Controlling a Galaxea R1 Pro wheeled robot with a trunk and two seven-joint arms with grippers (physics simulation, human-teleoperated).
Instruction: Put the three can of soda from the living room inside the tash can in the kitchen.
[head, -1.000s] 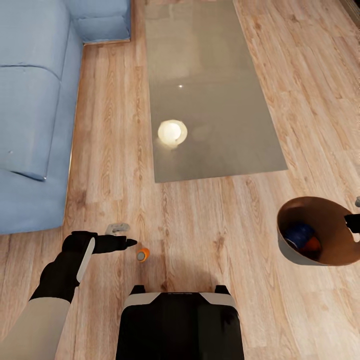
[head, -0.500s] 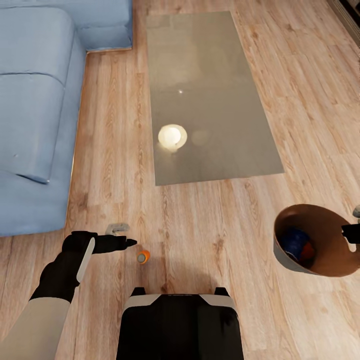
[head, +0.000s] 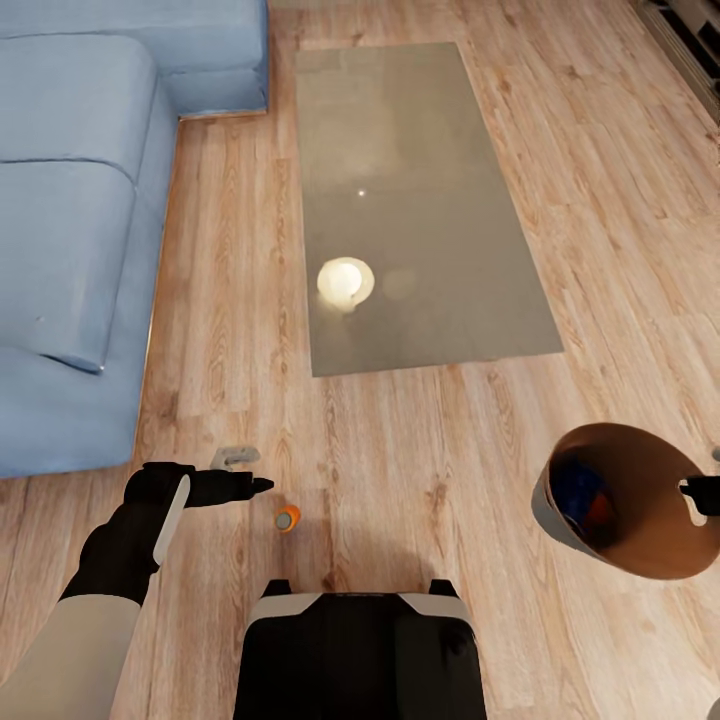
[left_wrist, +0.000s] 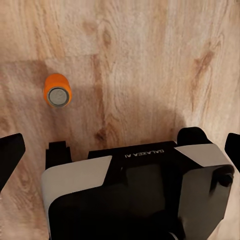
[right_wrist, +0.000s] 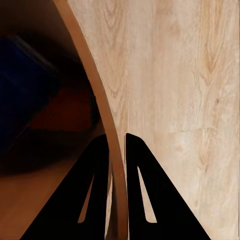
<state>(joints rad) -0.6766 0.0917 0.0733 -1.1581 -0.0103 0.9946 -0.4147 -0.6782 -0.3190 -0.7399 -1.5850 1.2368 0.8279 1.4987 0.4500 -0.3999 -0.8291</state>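
At the bottom centre of the head view sits the robot's dark base (head: 362, 650) with its pale top edge. Just above it, slightly left of centre, an orange can (head: 287, 518) lies on the wood floor (head: 420, 450), its grey top facing the camera; the left wrist view also shows this can (left_wrist: 57, 90) on the floor, close to the base but not touching it.

At the lower left of the head view, the left gripper (head: 243, 473) hangs over the floor just left of the orange can, apart from it. Its jaws are spread wide and hold nothing; in the left wrist view their dark tips sit at the two side edges of the frame.

At the lower right, the bin (head: 560, 515) is tilted, showing its brown inside. A blue can (head: 574, 482) and a second orange can (head: 601, 512) lie inside it. The right gripper (head: 700, 494) is at the bin's rim at the right edge of the frame; the right wrist view shows its jaws (right_wrist: 116, 190) closed narrow on the bin's thin wall, one finger inside, one outside.

Further up, in the centre, is a glass-topped surface (head: 440, 280) bearing a round bright reflection. A light blue sofa (head: 70, 200) fills the upper left.
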